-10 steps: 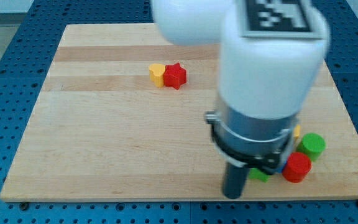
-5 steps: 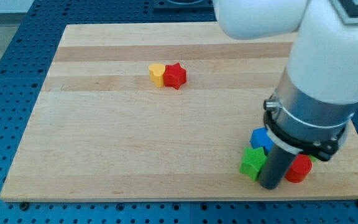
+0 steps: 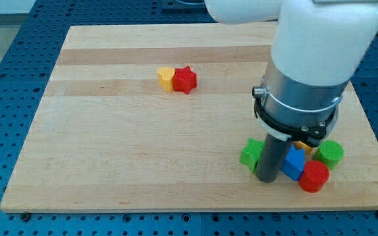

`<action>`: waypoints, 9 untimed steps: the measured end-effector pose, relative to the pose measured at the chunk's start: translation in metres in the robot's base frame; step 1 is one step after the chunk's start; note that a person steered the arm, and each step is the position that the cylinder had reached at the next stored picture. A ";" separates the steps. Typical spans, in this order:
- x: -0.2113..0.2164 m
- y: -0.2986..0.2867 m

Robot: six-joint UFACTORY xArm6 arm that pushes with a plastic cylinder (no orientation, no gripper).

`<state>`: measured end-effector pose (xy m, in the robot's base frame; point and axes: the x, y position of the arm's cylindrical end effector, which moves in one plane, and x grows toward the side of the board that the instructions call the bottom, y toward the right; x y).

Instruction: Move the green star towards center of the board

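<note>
My tip touching green star, wooden board.

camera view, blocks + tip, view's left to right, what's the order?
yellow block → red star → green star → my tip → blue block → red cylinder → green cylinder. An orange block behind the rod is left out.
</note>
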<state>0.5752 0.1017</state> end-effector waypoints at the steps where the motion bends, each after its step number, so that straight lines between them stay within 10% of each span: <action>1: -0.015 -0.002; 9: -0.107 -0.065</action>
<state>0.4684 0.0363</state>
